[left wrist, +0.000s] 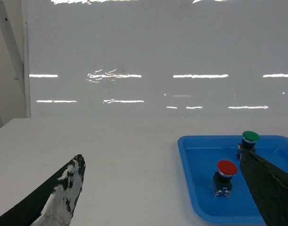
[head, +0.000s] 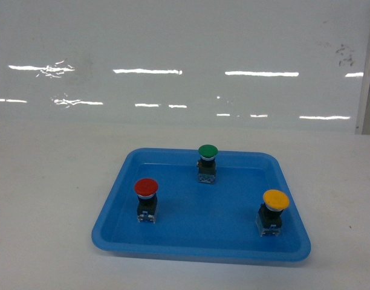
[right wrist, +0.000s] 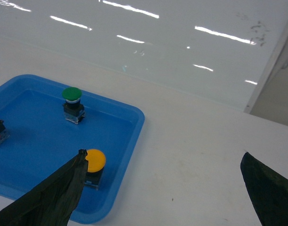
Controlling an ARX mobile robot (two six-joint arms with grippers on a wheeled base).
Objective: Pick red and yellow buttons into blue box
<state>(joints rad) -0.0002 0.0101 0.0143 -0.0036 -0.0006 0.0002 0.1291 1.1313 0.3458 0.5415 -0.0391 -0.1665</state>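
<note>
The shallow blue tray [head: 200, 251] lies nearest, holding the red button [head: 146, 188] near-left, the yellow button [head: 275, 200] near-right and a green button [head: 208, 151] far. Both grippers [left wrist: 158, 197] [right wrist: 163, 188] spread wide, empty. The blue box seems out of view; grabbing green would spoil the pick.

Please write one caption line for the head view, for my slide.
Red button, yellow button and green button stand upright in a shallow blue tray on a white table.
</note>
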